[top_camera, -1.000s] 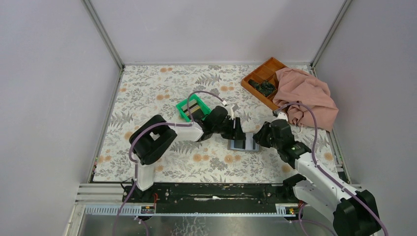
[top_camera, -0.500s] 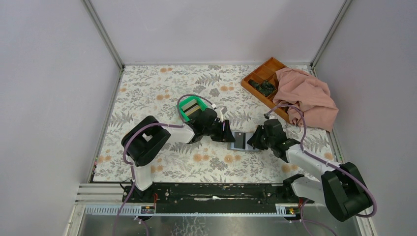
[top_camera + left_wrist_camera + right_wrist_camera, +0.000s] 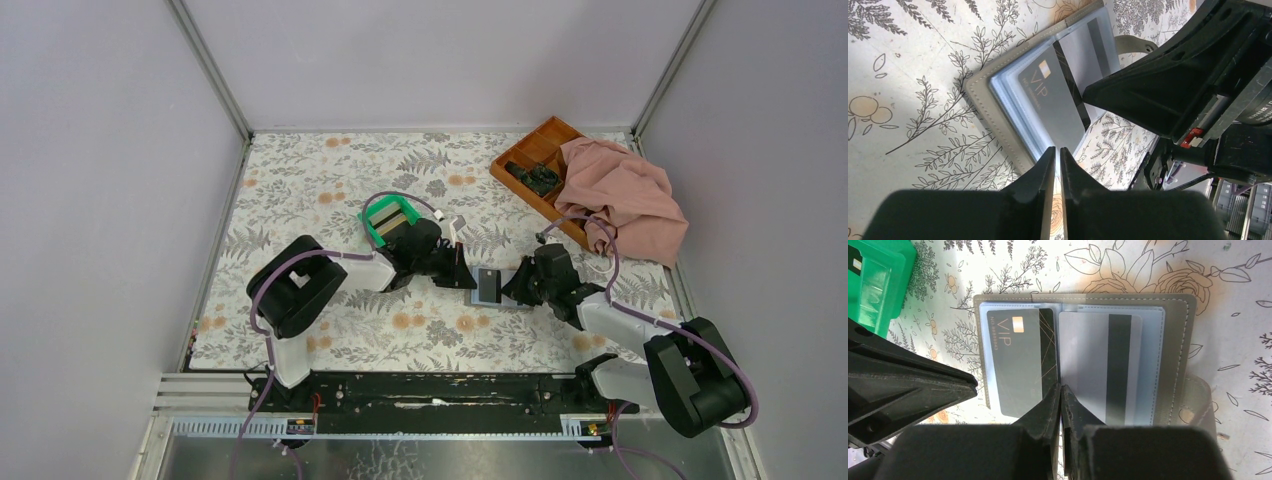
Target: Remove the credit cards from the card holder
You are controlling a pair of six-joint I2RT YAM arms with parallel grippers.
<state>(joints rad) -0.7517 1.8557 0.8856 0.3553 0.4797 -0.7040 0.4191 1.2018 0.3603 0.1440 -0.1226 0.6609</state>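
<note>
Card holder (image 3: 1175,340) open flat, between left gripper (image 3: 1054,152) and right gripper (image 3: 1060,388)

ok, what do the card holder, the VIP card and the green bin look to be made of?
Card holder: grey faux leather or similar, matte, with a stitched edge. Its inner sleeves look like clear, glossy plastic. VIP card: probably plastic, dark grey satin finish, gold print. Green bin: moulded plastic, smooth, with shiny highlights.

card holder (image 3: 1176,350) lies open on floral table (image 3: 1228,285); dark vip card (image 3: 1015,365) in left pocket, whitish striped card (image 3: 1088,365) in right. right gripper (image 3: 1060,389) fingers pinched together at the fold. green bin (image 3: 878,280) top left.
</note>
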